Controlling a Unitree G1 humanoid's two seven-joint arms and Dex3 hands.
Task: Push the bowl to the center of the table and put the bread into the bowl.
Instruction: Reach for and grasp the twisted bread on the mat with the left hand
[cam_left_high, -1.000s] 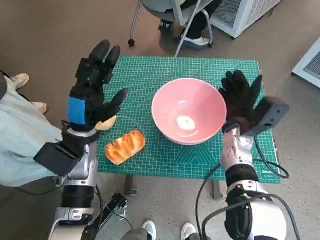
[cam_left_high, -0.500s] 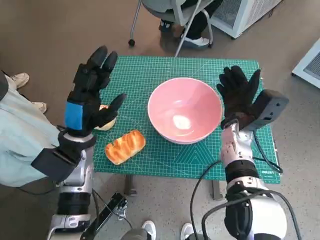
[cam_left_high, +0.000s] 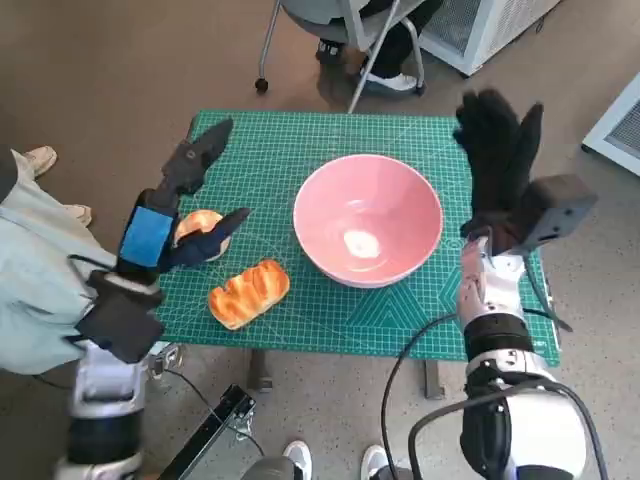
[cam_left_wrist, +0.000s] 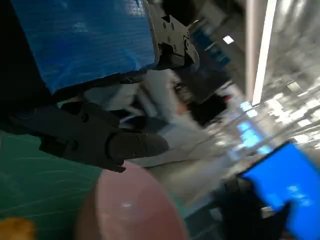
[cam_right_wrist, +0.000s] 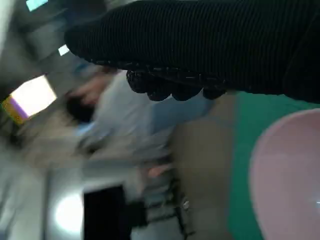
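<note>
Bowl (cam_left_high: 367, 231) near the table's (cam_left_high: 290, 140) centre; bread (cam_left_high: 249, 293) by the near left corner. Risk: a careless reach could knock the bread off the near edge. Left hand (cam_left_high: 182, 205) raised, fingers spread, holding nothing; right hand (cam_left_high: 501, 150) likewise open, clear of the bowl.
</note>
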